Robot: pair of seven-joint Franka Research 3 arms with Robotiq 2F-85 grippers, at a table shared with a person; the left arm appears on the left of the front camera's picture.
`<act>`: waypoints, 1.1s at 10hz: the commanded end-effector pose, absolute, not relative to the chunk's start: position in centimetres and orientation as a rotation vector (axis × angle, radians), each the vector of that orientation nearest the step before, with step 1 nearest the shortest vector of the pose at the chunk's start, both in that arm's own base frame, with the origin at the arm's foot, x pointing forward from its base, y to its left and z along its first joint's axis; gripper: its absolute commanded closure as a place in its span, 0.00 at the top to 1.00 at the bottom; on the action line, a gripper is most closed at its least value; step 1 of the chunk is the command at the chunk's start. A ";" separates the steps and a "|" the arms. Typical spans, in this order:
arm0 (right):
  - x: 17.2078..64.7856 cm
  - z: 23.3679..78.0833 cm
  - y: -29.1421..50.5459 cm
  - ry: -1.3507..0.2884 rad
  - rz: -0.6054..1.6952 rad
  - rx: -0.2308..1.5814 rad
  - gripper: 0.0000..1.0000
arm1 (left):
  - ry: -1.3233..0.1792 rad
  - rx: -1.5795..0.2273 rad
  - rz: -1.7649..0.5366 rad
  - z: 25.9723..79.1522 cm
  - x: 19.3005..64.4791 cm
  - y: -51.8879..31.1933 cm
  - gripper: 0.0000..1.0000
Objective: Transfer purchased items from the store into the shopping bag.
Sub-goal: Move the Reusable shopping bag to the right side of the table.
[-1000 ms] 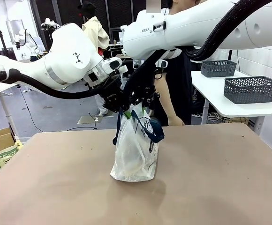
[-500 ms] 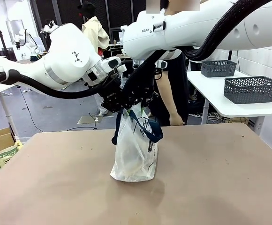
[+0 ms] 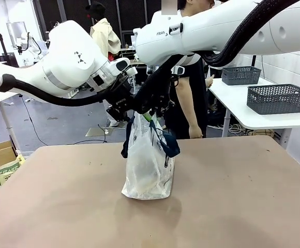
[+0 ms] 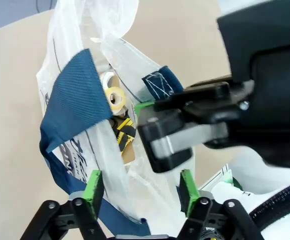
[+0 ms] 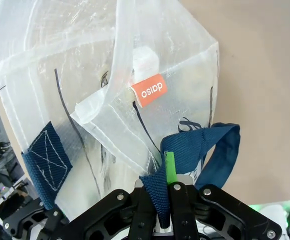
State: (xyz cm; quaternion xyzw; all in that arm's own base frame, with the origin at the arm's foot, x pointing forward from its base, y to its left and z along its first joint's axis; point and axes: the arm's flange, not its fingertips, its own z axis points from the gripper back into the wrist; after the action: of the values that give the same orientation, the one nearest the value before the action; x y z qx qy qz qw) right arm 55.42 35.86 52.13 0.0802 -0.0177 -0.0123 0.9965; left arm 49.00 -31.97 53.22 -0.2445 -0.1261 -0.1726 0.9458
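Observation:
The shopping bag [image 3: 149,165] stands upright mid-table, whitish and translucent with navy straps. My right gripper [image 5: 161,192] is shut on one navy strap [image 5: 195,145] and holds it up above the bag's mouth. My left gripper [image 4: 139,192] hovers just left of it, open, its green pads [image 4: 92,187] wide apart with loose bag plastic between them. The other strap [image 4: 67,100] hangs free down the bag's left side. Inside the bag lie purchased items: a yellow roll of tape and a yellow-and-black tool [image 4: 122,131].
A person stands at the far edge behind the bag, one hand [image 3: 194,133] hanging near the table. Two dark grey lattice baskets [image 3: 279,98], of the store's kind, sit on a white side table at the right. A cardboard box [image 3: 0,155] sits low at the left.
My left gripper has opened and let go of its strap, which now droops down the bag's left side. It has drawn slightly up and left. The right gripper still holds its strap.

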 end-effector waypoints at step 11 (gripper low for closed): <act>55.9 51.5 36.4 -0.016 -0.032 0.197 0.00 | -0.211 -0.436 -0.478 52.6 47.0 -34.9 1.00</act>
State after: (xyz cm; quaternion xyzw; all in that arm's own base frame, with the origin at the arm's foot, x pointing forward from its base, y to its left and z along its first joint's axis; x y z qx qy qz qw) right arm 55.71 36.18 51.74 0.0825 -0.0183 -0.0114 0.9964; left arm 47.02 -34.25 52.24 -0.2359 -0.1006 -0.2244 0.9402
